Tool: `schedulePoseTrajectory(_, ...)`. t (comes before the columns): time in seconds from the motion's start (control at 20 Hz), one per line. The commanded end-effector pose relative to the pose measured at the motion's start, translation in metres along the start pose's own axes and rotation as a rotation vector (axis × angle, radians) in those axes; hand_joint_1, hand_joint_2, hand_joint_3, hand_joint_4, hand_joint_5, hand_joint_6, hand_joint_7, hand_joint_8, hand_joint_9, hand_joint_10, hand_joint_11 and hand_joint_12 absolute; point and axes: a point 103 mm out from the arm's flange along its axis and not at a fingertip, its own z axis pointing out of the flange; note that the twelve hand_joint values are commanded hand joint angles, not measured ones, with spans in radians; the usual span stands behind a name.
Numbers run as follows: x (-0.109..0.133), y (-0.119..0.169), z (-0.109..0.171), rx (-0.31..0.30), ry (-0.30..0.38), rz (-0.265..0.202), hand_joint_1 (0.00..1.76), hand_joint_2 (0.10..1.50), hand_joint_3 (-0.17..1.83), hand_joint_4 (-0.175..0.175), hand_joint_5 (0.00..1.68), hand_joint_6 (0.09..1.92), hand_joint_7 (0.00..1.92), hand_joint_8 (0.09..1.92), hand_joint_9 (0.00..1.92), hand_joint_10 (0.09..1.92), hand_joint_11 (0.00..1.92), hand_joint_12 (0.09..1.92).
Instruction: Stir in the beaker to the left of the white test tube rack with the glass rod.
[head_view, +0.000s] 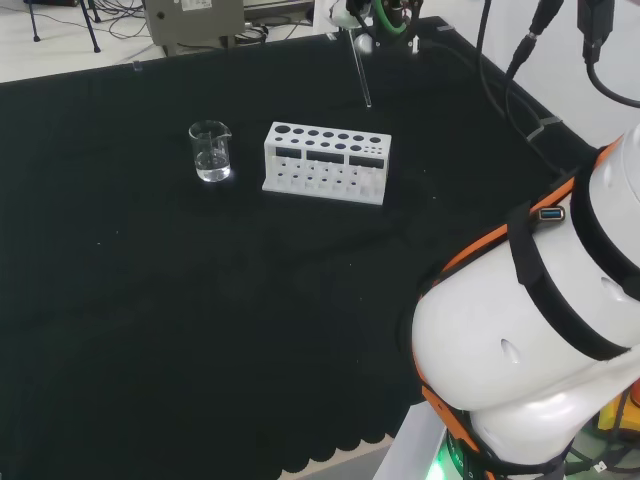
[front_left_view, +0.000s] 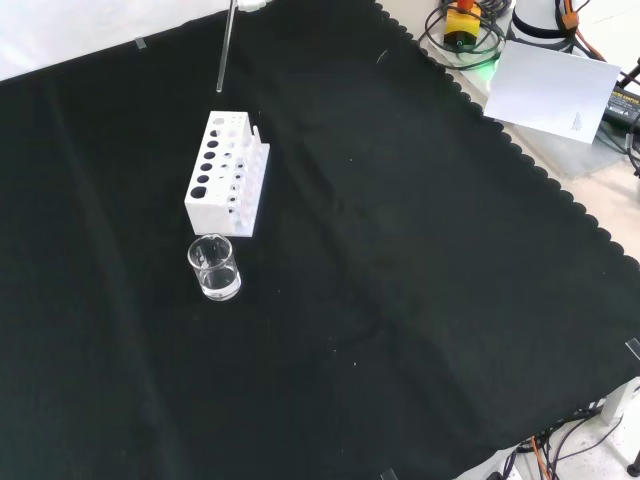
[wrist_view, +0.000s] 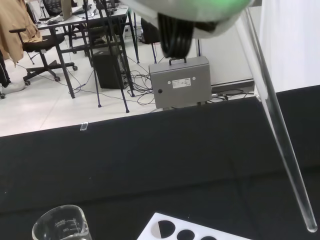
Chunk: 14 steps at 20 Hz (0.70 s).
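Hanging over the surface's (head_view: 150, 330) far edge in the head view, the glass rod (head_view: 361, 75) is seen beyond the white test tube rack (head_view: 326, 162); the beaker (head_view: 210, 151) is flanked by the rack and open cloth. The hand (head_view: 352, 14) is cut off, the rod in its grasp.

I see a matt black cloth (head_view: 150, 300) covering my bench, faintly creased. On it stand a clear, glossy glass beaker (head_view: 210, 151) and a smooth, matt white plastic test tube rack (head_view: 326, 163). The glass rod (wrist_view: 280, 130) above looks clear, smooth and shiny.

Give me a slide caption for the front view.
Glass rod hangs above the black cloth, beyond the white test tube rack and clear beaker.
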Motion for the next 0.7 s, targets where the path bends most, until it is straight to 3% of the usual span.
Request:
schedulePoseTrajectory(0.05, -0.002, -0.002, -0.002, 0.002, 0.004, -0.008, 1.29, 0.7, 0.8, -0.175, 1.0, 0.93, 1.11, 1.31, 1.61, 1.01, 1.68, 0.81)
schedulePoseTrajectory(0.35, 0.009, 0.001, 0.003, 0.011, 0.009, -0.033, 1.29, 0.7, 0.8, -0.175, 1.0, 0.93, 1.11, 1.31, 1.62, 1.01, 1.68, 0.81)
schedulePoseTrajectory(0.7, 0.045, 0.023, 0.013, 0.041, 0.047, -0.099, 1.29, 0.71, 0.79, -0.175, 1.0, 0.93, 1.11, 1.31, 1.62, 1.0, 1.68, 0.81)
